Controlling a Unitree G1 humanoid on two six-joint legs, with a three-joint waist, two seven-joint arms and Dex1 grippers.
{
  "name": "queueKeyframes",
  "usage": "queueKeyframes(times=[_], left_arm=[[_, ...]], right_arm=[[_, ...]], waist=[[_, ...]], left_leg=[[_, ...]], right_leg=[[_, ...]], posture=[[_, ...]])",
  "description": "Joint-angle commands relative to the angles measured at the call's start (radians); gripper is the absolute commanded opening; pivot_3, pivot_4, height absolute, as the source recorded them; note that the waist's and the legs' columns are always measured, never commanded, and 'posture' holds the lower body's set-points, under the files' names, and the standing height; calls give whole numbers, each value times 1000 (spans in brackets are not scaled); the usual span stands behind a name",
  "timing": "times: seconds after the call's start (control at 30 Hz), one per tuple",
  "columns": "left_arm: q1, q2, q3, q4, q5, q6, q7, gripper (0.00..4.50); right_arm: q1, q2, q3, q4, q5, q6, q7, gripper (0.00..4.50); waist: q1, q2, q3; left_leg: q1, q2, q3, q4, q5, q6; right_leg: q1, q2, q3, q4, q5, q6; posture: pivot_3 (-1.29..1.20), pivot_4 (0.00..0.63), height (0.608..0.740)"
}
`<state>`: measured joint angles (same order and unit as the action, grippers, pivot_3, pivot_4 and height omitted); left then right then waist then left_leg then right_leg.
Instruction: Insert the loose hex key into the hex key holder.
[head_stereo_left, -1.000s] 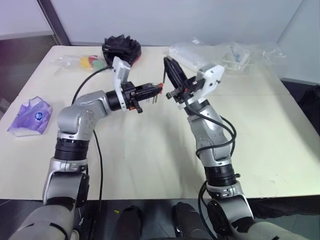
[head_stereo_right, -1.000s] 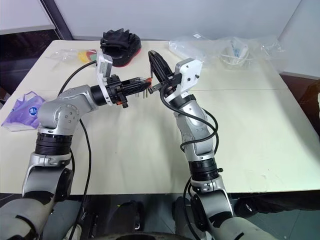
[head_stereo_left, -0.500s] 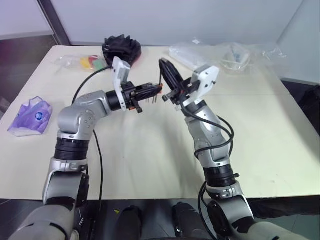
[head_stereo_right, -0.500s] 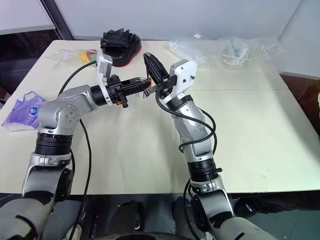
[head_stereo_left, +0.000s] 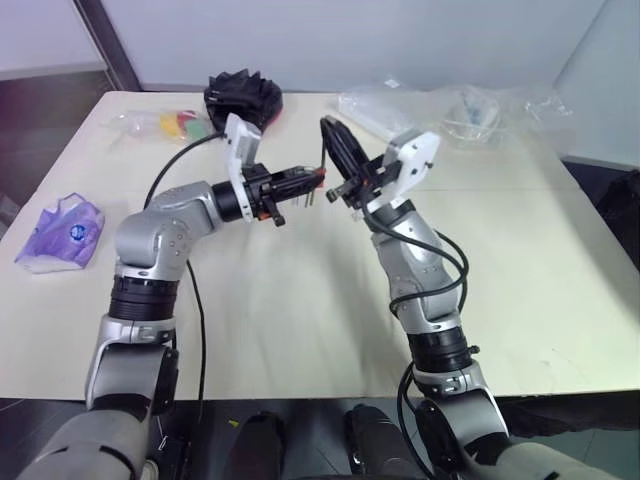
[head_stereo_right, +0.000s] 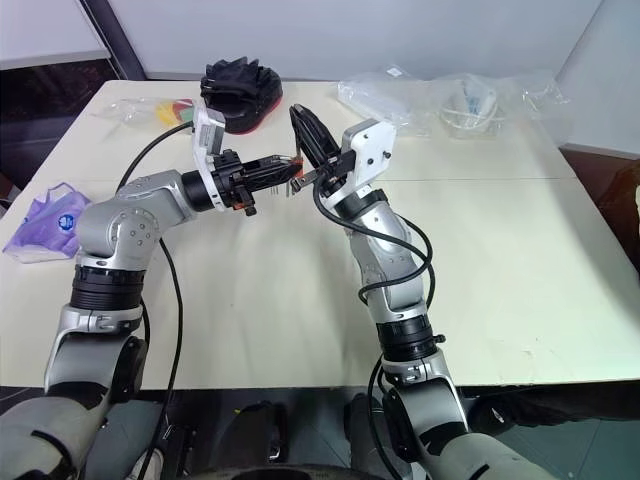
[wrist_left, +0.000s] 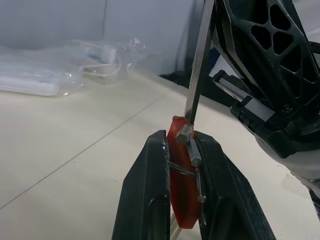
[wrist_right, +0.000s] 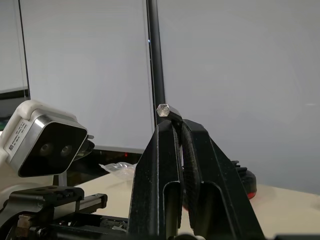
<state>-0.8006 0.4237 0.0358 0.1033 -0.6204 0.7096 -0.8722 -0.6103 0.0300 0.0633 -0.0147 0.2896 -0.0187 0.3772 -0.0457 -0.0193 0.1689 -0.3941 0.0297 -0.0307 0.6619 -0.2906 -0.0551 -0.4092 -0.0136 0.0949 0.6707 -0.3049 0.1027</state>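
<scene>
hex key holder (wrist_left: 182, 190) pinched in left hand (wrist_left: 182, 150); right hand (wrist_right: 180, 131) pinches loose hex key (wrist_left: 198, 65).

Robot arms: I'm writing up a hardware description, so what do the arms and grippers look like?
Both arms are silver-grey metal segments with black joint rings and loose black cables. The left gripper and right gripper each have two black fingers, the right's with cut-out webbing. White camera housings sit at the wrists.

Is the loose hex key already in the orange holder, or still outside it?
Cannot tell fully: the loose hex key touches the top of the holder; no picture shows it seated.
</scene>
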Motion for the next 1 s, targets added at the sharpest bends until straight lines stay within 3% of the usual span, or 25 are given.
queueKeyframes(times=[0.03, 0.73, 0.83, 1.0], left_arm=[[-24, -1, 18, -44, -15, -9, -7, 119], [-40, -22, 42, -34, -32, 6, 15, 119], [-39, -21, 44, -37, -31, 9, 15, 119], [-41, -25, 46, -32, -27, 7, 13, 119]], right_arm=[[-21, 6, -3, -10, -4, -18, -6, 65], [23, -7, 4, -18, -17, -16, -6, 65], [33, -12, 6, -26, -18, -14, -9, 930], [48, -23, 8, -36, -22, -7, -8, 3416]], waist=[[0, 0, 0], [0, 0, 0], [0, 0, 0], [0, 0, 0]], left_leg=[[0, 0, 0, 0, 0, 0], [0, 0, 0, 0, 0, 0], [0, 0, 0, 0, 0, 0], [0, 0, 0, 0, 0, 0]], right_leg=[[0, 0, 0, 0, 0, 0], [0, 0, 0, 0, 0, 0], [0, 0, 0, 0, 0, 0], [0, 0, 0, 0, 0, 0]], posture=[[0, 150, 740], [0, 150, 740], [0, 150, 740], [0, 150, 740]])
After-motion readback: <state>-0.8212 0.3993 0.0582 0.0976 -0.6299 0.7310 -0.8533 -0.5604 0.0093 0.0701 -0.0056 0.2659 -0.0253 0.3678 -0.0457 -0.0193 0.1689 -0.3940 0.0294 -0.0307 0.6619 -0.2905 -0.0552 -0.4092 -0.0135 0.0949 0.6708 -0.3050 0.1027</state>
